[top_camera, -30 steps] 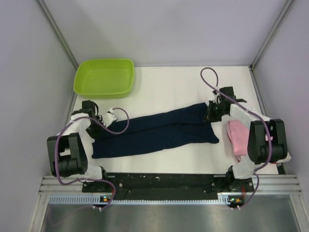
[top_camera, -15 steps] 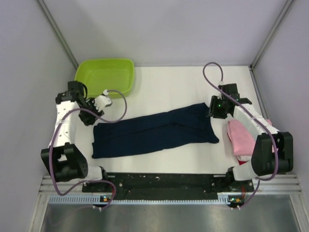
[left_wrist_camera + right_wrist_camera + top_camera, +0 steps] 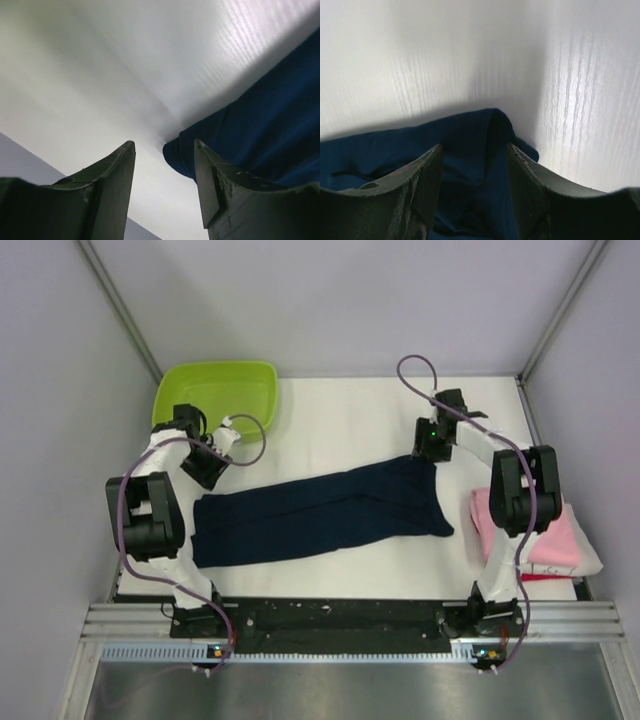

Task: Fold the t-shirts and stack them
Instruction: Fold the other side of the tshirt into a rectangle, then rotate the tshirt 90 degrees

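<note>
The dark navy t-shirt point(image 3: 320, 512) lies flat in a long band across the table's middle. My left gripper point(image 3: 210, 470) is open just above the shirt's far left corner; in the left wrist view the gripper point(image 3: 162, 146) frames that navy corner point(image 3: 176, 156) over white table. My right gripper point(image 3: 428, 447) is open at the shirt's far right corner; in the right wrist view the gripper point(image 3: 475, 148) straddles a raised navy fold point(image 3: 492, 125). A folded pink shirt point(image 3: 545, 530) lies on white cloth point(image 3: 585, 562) with a red edge point(image 3: 545, 578) at the right.
A lime green tub point(image 3: 215, 400) stands at the far left, right behind my left gripper. Grey walls close in the table on the left, far and right sides. The black arm rail point(image 3: 330, 618) runs along the near edge.
Both grippers let go of the navy shirt's ends and moved toward its far corners. The right arm swung away, uncovering the pink stack. The shirt has stayed put.
</note>
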